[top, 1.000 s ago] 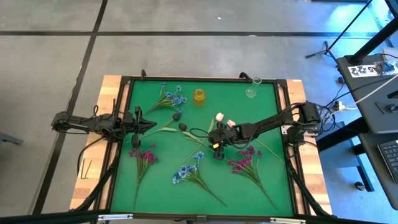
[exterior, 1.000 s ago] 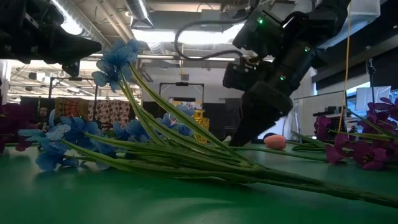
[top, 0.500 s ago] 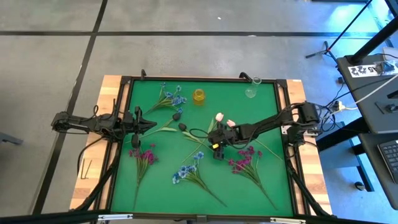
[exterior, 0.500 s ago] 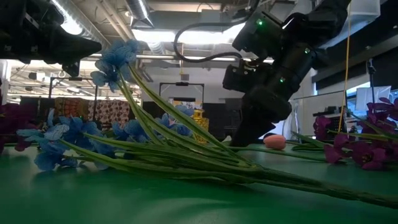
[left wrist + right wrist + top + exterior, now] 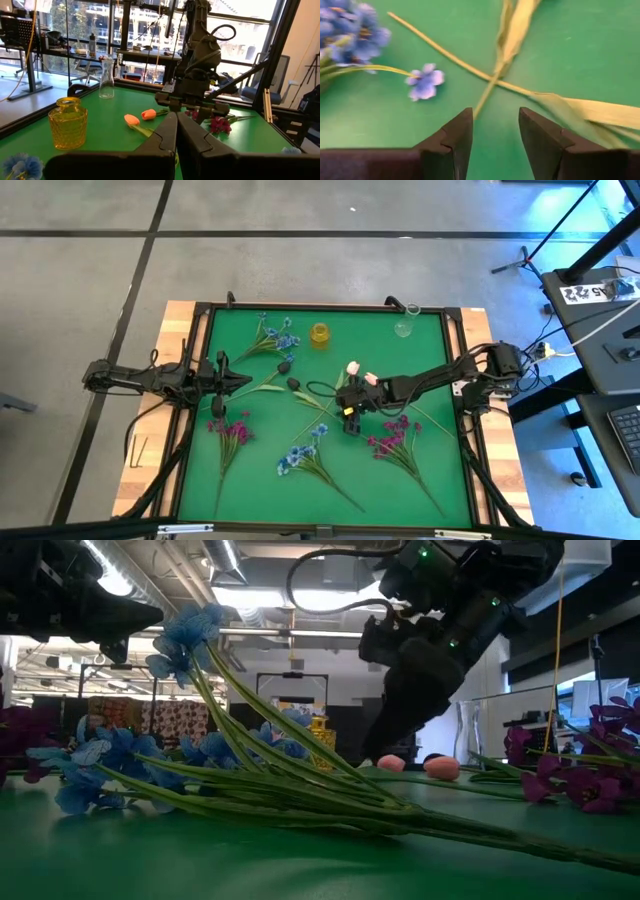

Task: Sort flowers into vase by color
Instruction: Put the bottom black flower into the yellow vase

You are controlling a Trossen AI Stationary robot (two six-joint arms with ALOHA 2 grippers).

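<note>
**A:** Green felt covers your table (image 5: 430, 470), and the flowers lie spread over it. A blue spray (image 5: 275, 338) is near the far edge by the yellow jar (image 5: 320, 334), a second blue spray (image 5: 305, 457) near the front middle, one magenta spray (image 5: 232, 430) on your left side and another magenta spray (image 5: 392, 440) on your right. Two pale tulips (image 5: 360, 373) lie near the centre, the stem of one crossing a dark tulip's.

**B:** Where do you have the right gripper?

**A:** Your right gripper (image 5: 345, 415) is over the middle of the table, just beside the tulips. Its wrist view shows the right gripper (image 5: 495, 135) with a clear gap between the fingers (image 5: 455, 137), nothing in it, and the crossed tulip stems (image 5: 492, 82) just ahead on the felt.

**B:** And your left one?

**A:** Your left gripper (image 5: 243, 380) waits at the left side. From its wrist view, the left gripper (image 5: 176, 132) has its fingers pressed together with nothing between them. The clear glass vase (image 5: 405, 325) stands at the far right corner, with no flower in it.
</note>
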